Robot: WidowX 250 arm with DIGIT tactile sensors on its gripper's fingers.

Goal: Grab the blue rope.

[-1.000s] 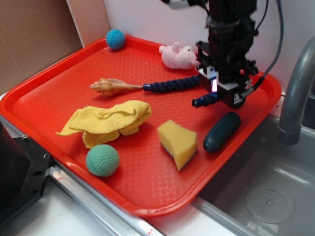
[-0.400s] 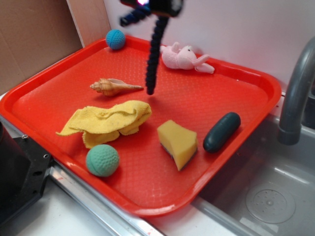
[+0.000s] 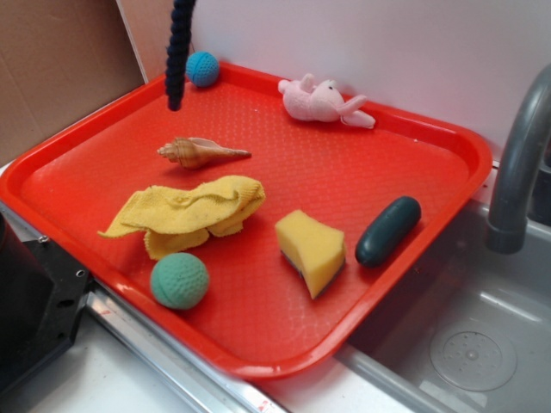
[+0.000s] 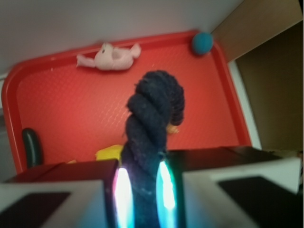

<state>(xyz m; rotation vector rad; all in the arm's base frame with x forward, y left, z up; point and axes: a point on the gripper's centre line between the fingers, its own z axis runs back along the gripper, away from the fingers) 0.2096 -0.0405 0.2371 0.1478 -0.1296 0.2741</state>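
The blue rope, a thick dark navy twisted cord, hangs straight down from the top edge of the exterior view, its lower end in the air above the far left of the red tray. The gripper itself is out of frame there. In the wrist view my gripper is shut on the blue rope, which is pinched between the two glowing pads and bulges up in front of the camera, hiding part of the tray.
On the tray lie a small blue knitted ball, a pink plush animal, a seashell, a yellow cloth, a green ball, a yellow sponge and a dark green capsule. A grey faucet and sink stand at right.
The rope went from lying on the tray under the gripper to hanging in the air, then moved up and left; the arm has left the exterior view.
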